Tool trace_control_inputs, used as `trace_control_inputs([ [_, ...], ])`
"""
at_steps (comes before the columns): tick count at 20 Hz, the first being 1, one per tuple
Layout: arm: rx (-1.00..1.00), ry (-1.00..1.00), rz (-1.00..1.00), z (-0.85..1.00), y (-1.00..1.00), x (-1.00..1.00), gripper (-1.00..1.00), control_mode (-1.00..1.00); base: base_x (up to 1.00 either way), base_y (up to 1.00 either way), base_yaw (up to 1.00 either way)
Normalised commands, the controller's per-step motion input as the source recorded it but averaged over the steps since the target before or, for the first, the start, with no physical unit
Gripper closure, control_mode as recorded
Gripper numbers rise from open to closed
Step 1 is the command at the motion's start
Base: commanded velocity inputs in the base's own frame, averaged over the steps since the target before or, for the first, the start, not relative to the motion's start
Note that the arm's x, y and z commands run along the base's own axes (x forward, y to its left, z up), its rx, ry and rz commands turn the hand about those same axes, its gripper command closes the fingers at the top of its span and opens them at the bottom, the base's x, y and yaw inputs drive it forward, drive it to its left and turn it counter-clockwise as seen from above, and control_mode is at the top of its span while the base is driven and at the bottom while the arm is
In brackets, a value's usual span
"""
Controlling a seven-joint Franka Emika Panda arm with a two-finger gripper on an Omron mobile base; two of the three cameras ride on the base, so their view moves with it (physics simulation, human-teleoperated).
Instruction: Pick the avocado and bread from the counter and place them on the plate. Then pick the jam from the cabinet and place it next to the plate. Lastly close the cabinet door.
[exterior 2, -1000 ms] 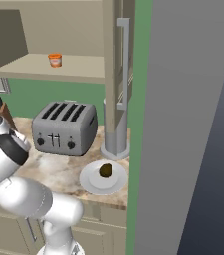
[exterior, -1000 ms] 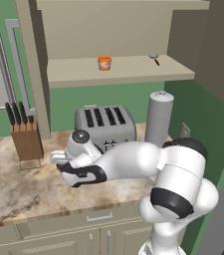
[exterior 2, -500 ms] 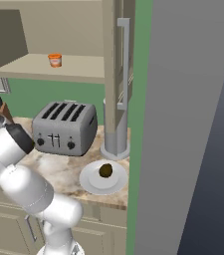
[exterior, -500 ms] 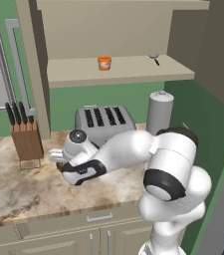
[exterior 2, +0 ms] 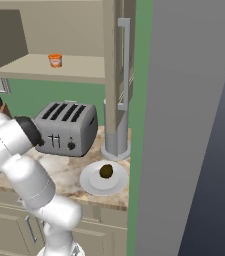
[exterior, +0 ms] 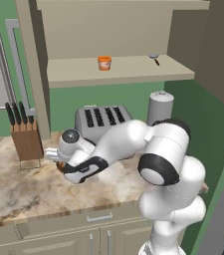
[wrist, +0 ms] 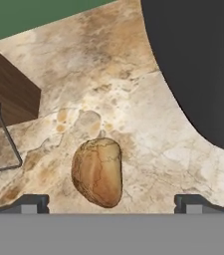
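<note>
The gripper (wrist: 108, 204) gaped wide over the bread (wrist: 98, 171); knife block (wrist: 4, 94) at ten o'clock, toaster (wrist: 198, 64) at two. The avocado (exterior 2: 106, 171) lay on the plate (exterior 2: 90, 185).

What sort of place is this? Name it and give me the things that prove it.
A kitchen, rendered rather than real. A four-slot toaster and a knife block stand on a marbled stone counter, with an open wall cabinet above holding a jam jar.
</note>
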Motion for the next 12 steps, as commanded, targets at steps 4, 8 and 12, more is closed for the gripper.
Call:
trace_control_inputs([
  [4, 0.00, 0.00, -0.02, -0.18, 0.00, 0.05, -1.00, -1.00, 0.00, 0.00, 0.00],
  [8, 0.00, 0.00, -0.01, -0.22, 0.02, 0.19, -1.00, -1.00, 0.00, 0.00, 0.00],
  [12, 0.00, 0.00, 0.00, -0.21, 0.02, 0.31, -1.00, -1.00, 0.00, 0.00, 0.00],
])
